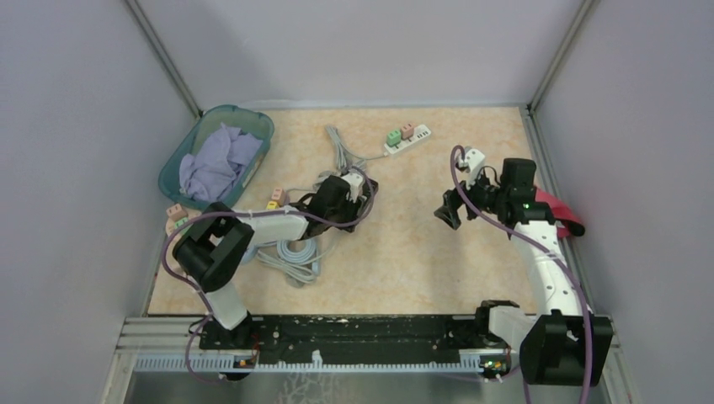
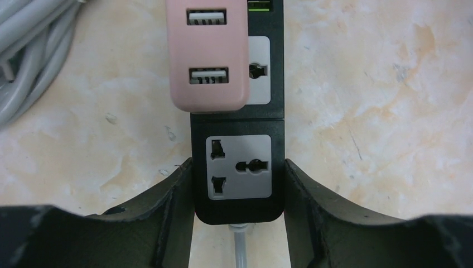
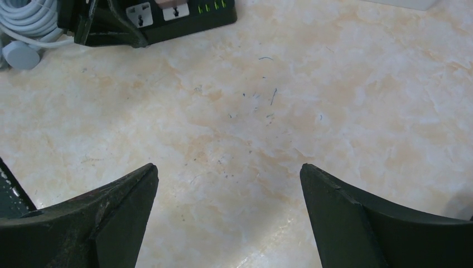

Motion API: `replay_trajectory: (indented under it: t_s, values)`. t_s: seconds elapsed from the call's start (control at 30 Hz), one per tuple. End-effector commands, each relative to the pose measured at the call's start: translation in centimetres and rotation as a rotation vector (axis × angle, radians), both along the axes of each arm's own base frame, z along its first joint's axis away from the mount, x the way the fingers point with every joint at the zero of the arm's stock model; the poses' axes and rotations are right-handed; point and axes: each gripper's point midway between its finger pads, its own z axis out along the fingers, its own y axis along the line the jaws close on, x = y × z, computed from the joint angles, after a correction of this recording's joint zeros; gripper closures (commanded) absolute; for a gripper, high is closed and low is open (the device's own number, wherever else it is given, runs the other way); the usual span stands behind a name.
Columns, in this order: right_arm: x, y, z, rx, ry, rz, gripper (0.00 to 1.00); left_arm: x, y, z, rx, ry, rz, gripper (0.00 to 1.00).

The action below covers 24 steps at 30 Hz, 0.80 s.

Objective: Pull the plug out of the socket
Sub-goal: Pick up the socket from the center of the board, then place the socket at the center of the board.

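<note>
Jaws of left gripper (image 2: 239,167) clamped on cable end of black plastic power strip (image 2: 237,124) lying on marbled beige tabletop (image 2: 390,111); pink rectangular USB adapter plug (image 2: 209,50) still seated, unpulled; right gripper (image 3: 228,173) jaws wide, empty, well apart.

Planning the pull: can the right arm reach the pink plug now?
Probably yes: the right gripper is open, nothing stands between, and the left gripper clamps the strip's end, clear of the pink plug.

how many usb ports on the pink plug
2 on the pink plug: one USB port by the picture's top edge, one below it. More may lie out of frame.
</note>
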Motion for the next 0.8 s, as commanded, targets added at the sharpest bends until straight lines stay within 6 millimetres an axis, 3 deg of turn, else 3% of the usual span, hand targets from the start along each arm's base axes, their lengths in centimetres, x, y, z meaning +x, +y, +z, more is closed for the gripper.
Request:
replay_trajectory:
  t_s: [0.0, 0.13, 0.3, 0.47, 0.77]
  values:
    - [-0.5, 1.8, 1.2, 0.055, -0.045, 0.110, 0.01, -2.1, -3.2, 3.3, -0.053, -0.134, -0.300, 0.99]
    - [-4.2, 4.5, 0.9, 0.155, -0.073, 0.370, 0.01, -7.3, -5.4, 4.6, -0.166, -0.178, -0.644, 0.99]
    - [-9.7, 6.1, 0.3, 0.170, -0.275, 0.695, 0.01, -11.5, -6.6, 4.6, -0.235, -0.212, -0.860, 1.00]
    - [-10.8, 6.7, -0.1, 0.187, -0.314, 0.746, 0.01, -14.4, -8.9, 2.3, -0.195, -0.172, -0.990, 1.00]
    - [-11.9, 7.6, -3.9, 0.070, -0.341, 0.868, 0.07, -14.9, -11.7, 0.7, -0.144, -0.165, -1.034, 1.00]
